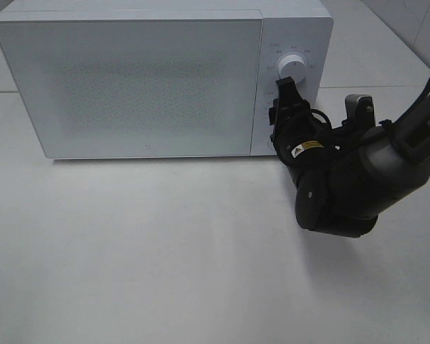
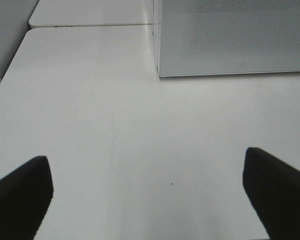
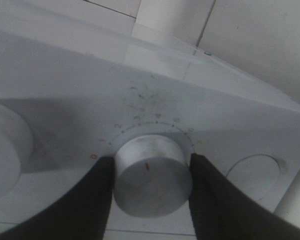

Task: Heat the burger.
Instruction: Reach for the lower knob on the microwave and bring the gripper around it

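The burger is hidden from every view. A white microwave stands at the back of the table with its door closed. My right gripper reaches to its control panel. In the right wrist view its two black fingers press against both sides of the lower white dial, so the right gripper is shut on that dial. The dial's red mark points up toward the number scale. My left gripper stands wide open over bare table, its fingers holding nothing, with the microwave's corner ahead of it.
An upper dial sits above the gripped one on the panel. A round button lies on the panel beside the gripped dial. The white table stretches in front of the microwave. The right arm's bulky wrist hangs over its right part.
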Robot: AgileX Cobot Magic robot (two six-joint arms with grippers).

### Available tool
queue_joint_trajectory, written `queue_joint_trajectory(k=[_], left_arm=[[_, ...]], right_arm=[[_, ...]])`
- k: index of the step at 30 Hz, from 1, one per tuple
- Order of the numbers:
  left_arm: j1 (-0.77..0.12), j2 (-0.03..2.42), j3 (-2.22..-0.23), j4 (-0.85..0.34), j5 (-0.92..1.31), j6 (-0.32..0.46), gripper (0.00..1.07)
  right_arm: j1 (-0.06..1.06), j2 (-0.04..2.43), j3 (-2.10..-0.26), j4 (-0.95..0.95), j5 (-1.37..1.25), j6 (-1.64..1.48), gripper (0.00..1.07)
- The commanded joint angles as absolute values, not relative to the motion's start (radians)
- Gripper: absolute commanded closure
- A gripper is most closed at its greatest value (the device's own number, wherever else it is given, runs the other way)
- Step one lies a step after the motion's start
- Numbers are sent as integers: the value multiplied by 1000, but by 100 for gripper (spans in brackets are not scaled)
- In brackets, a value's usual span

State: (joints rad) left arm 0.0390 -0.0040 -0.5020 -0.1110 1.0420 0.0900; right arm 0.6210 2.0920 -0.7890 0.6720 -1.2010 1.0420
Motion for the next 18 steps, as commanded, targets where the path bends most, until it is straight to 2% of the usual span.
queue_joint_trajectory(k=[1,18], left_arm=[[43,-27,-498,-114,1039,93,9],[43,-27,-498,-114,1039,93,9]], right_arm=[[618,2085,-809,581,-1358,1115,102],[618,2085,-809,645,-1358,1491,101]])
